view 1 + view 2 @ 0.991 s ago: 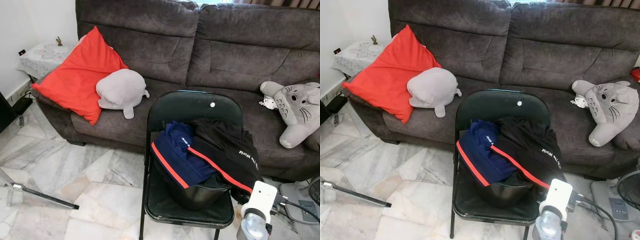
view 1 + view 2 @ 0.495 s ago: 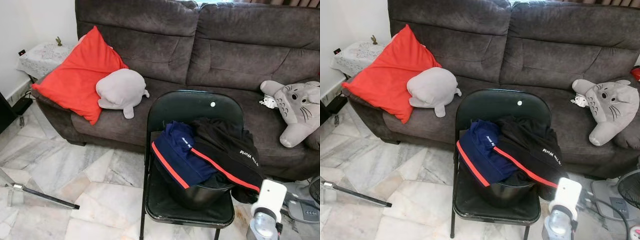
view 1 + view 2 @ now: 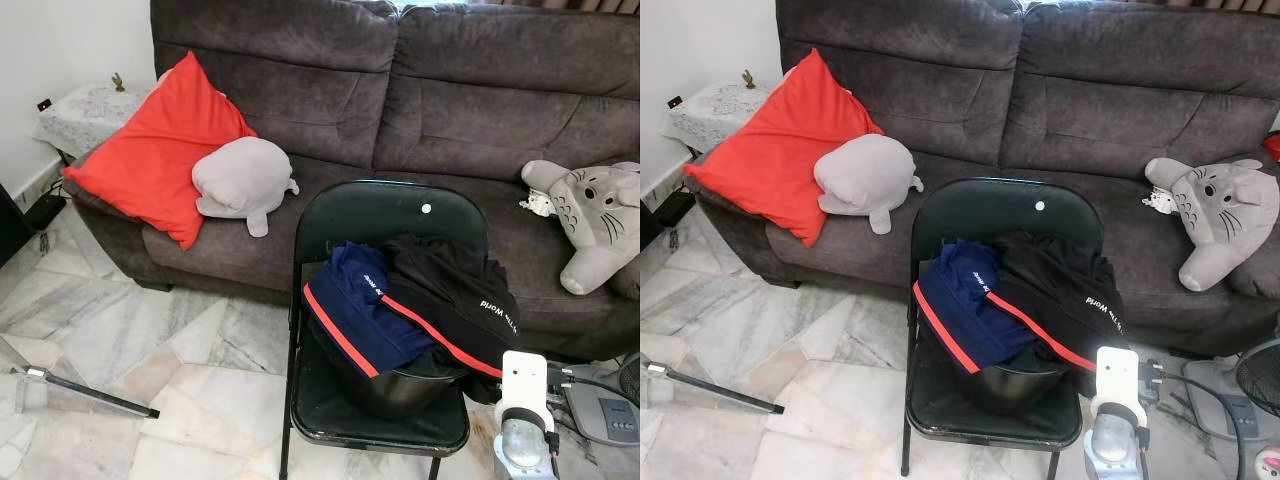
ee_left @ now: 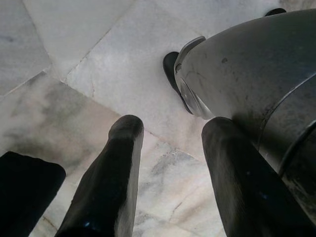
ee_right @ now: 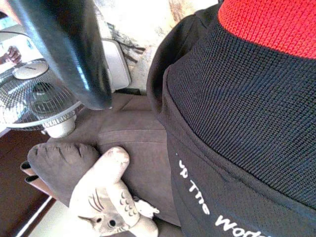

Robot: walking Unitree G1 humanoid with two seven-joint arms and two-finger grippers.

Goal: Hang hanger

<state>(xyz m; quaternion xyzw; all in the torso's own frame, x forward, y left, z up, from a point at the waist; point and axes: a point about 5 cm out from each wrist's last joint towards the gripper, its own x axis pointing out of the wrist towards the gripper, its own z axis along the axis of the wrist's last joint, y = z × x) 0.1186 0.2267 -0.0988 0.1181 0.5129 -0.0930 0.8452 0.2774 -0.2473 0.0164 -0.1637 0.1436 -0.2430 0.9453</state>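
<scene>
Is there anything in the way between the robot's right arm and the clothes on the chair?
Nothing visible is. The right arm is low by the chair's front corner, right beside the black garment that hangs over the bucket. The right wrist view shows that cloth close up. I cannot make out a hanger.

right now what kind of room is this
Most likely a home living room: a dark grey sofa with a red cushion and plush toys, a marble-tiled floor, and a folding chair holding a bucket of clothes.
</scene>
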